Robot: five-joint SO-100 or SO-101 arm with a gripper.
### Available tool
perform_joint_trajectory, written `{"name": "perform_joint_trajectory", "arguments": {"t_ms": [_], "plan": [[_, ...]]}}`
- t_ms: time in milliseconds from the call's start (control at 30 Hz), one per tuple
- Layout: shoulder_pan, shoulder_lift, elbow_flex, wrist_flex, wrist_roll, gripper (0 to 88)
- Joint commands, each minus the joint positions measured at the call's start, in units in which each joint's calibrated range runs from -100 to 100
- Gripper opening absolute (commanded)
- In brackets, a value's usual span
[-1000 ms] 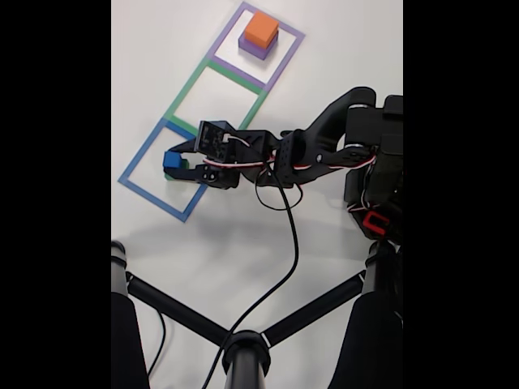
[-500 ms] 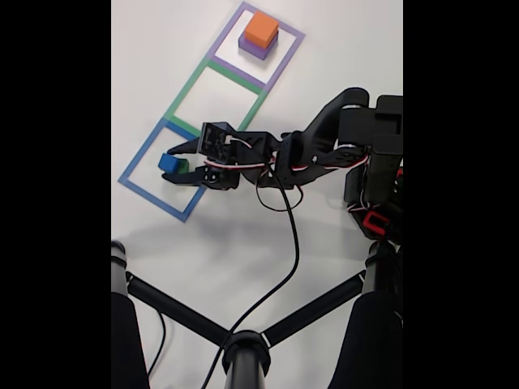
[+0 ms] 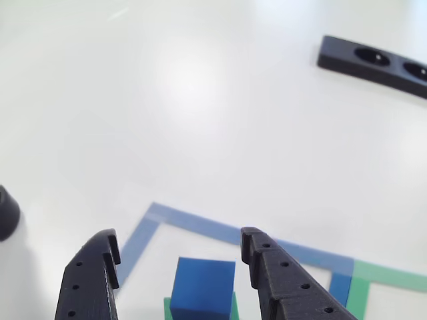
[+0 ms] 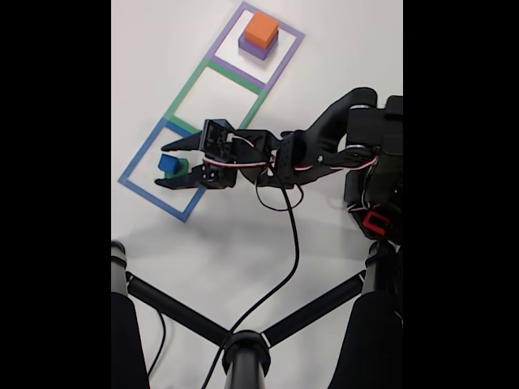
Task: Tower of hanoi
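Blue cube point(image 4: 169, 163) sits atop green block point(image 4: 183, 167); wide-open, empty gripper point(image 4: 168, 166) straddles it and could nudge it off.

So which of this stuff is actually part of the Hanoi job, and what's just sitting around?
Part of the job:
- blue cube on the green block, between the open gripper fingers
- orange block on the purple block
- tape squares marking the spots

Just lying about:
- black power strip
- black stand legs

Tool point(image 4: 165, 166): spread wide around blue cube point(image 4: 169, 163);
Orange block point(image 4: 261, 29): stacked on purple block point(image 4: 254, 48)
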Motion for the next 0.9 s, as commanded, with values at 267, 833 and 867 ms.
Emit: {"name": "perform_joint_trajectory", "arguments": {"t_ms": [267, 833, 867], "plan": [[3.19, -29.58, -1.56, 30.10, 0.59, 0.1], [16.84, -50.01, -52.27, 119.62, -0.51, 0.1], [17.91, -50.01, -55.35, 122.54, -0.88, 0.1]]}}
